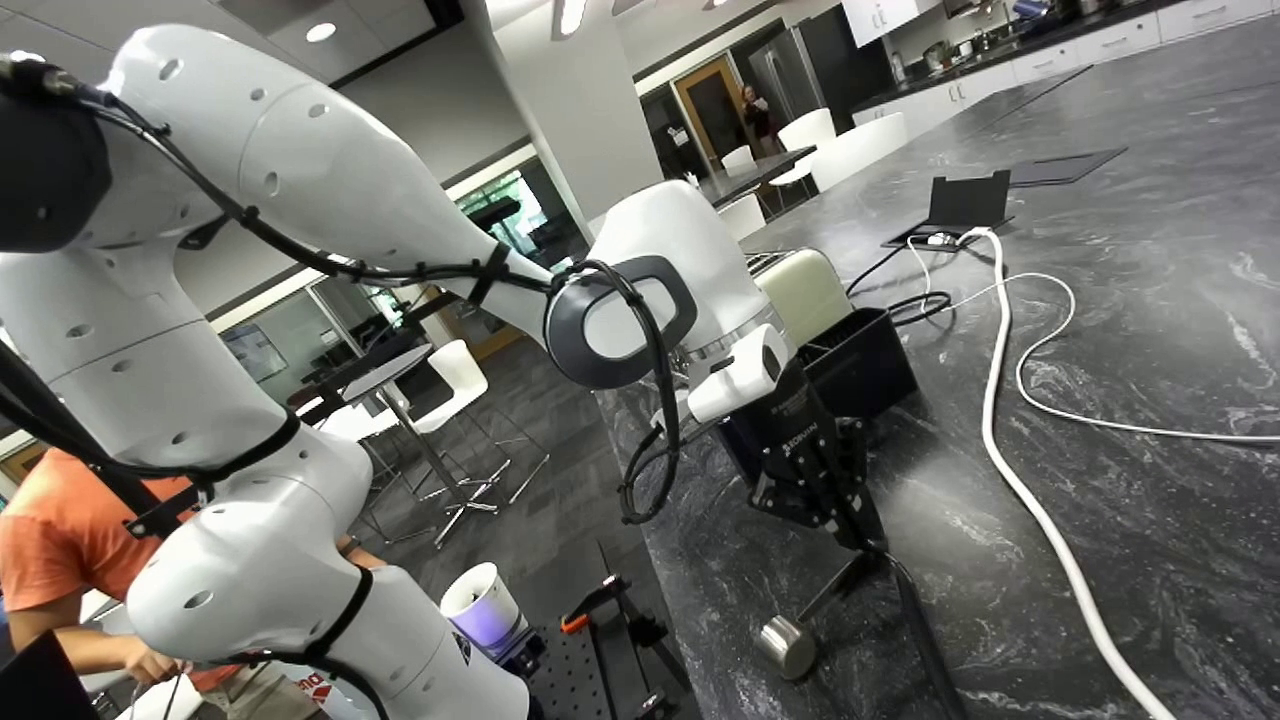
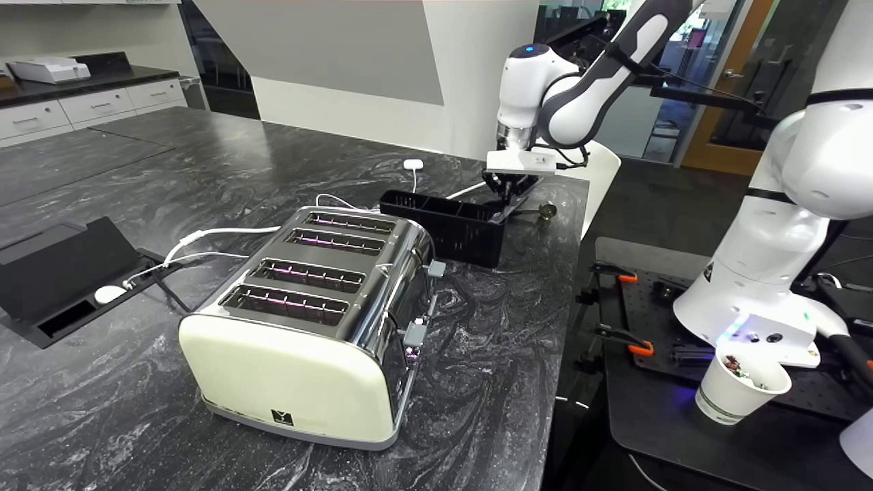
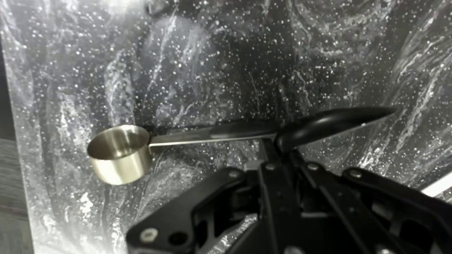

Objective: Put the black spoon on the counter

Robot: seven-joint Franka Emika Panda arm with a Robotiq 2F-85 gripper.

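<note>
Wrist view: the pincer is clenched on the black spoon, at or just above the bench, I can't tell which; a metal scoop points its handle toward them. In an exterior view, the spoon juts out, apart from a white cable. In an exterior view, a black box sits between the pincer and a cream toaster.

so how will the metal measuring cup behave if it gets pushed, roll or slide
The metal measuring cup probably won't roll far: its straight handle should check it. It looks stiff, being metal, so it likely keeps its shape. Its smooth, shiny outside may make it slippery.
</note>
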